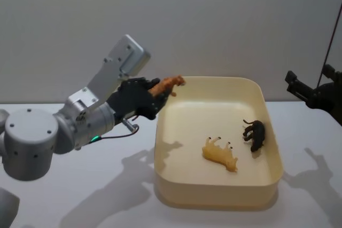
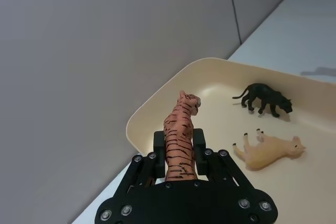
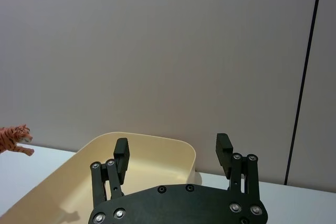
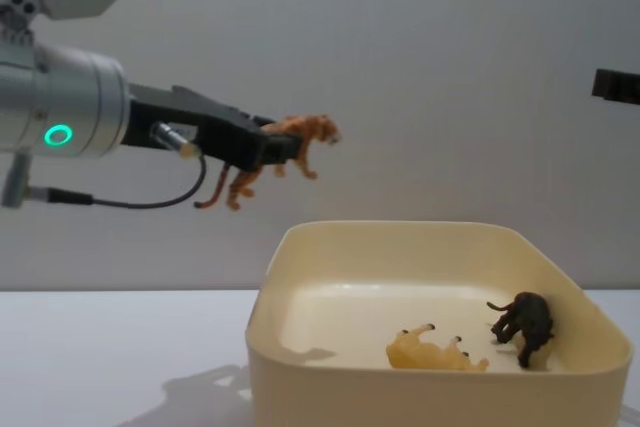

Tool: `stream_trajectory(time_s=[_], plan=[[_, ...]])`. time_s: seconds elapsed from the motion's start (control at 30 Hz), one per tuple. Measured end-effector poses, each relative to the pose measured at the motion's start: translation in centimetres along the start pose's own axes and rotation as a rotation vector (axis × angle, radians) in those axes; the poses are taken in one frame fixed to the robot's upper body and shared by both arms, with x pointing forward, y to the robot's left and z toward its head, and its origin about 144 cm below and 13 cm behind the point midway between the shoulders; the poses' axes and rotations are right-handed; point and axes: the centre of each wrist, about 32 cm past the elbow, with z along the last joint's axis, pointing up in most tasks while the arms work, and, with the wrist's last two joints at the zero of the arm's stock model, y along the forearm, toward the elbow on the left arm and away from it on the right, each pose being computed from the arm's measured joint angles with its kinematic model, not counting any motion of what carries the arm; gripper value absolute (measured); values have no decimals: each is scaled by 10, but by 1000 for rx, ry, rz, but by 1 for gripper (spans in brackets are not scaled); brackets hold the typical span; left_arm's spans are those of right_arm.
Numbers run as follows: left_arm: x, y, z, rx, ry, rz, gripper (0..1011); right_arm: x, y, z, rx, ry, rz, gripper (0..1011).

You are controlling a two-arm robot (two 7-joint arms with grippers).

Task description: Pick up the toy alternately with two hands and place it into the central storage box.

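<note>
Two toy animals are lying inside the storage box point(image 1: 165, 148) while a third is hanging in the air at its rim: the left gripper point(image 1: 151, 98), showing left of centre in the head view, is pinching a striped orange tiger point(image 1: 170, 84) by the body, its fingers point(image 2: 199, 139) pressing in on both flanks as the left wrist view is showing, with the head sticking out past the fingertips. In the chest view the tiger point(image 4: 285, 152) is hovering in the upper middle of the frame, above the box's far-left corner and clear of its rim point(image 4: 300, 232), tail and hind legs dangling below the left gripper point(image 4: 272, 152), whose silver arm is showing a green ring light point(image 4: 58, 135) at the left edge. On the box floor a pale yellow animal point(image 1: 220, 153) is lying on its side with legs up, just left of a black animal point(image 1: 255, 134) standing near the right wall; the two are sitting near each other but not touching. At the right edge of the head view the right gripper point(image 1: 297, 85) is hanging above the white table point(image 1: 64, 196), well apart from the box, and in the right wrist view its fingers point(image 3: 122, 153) are standing spread wide with nothing between them, the box's far rim point(image 3: 157, 137) lying beyond them
</note>
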Motion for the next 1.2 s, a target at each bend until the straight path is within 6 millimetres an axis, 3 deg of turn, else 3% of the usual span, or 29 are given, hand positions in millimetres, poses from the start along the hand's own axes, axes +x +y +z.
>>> stream_trajectory(time_s=[0.3, 0.7, 0.9, 1.2], plan=[[10, -16, 7, -16, -41, -111, 287, 0, 0, 0, 0, 0, 0, 1001], [22, -55, 8, -18, -72, -300, 299, 0, 0, 0, 0, 0, 0, 1001], [26, -74, 7, -11, -85, -376, 497, 0, 0, 0, 0, 0, 0, 1001], [27, -87, 8, -3, -93, -430, 753, 0, 0, 0, 0, 0, 0, 1001]])
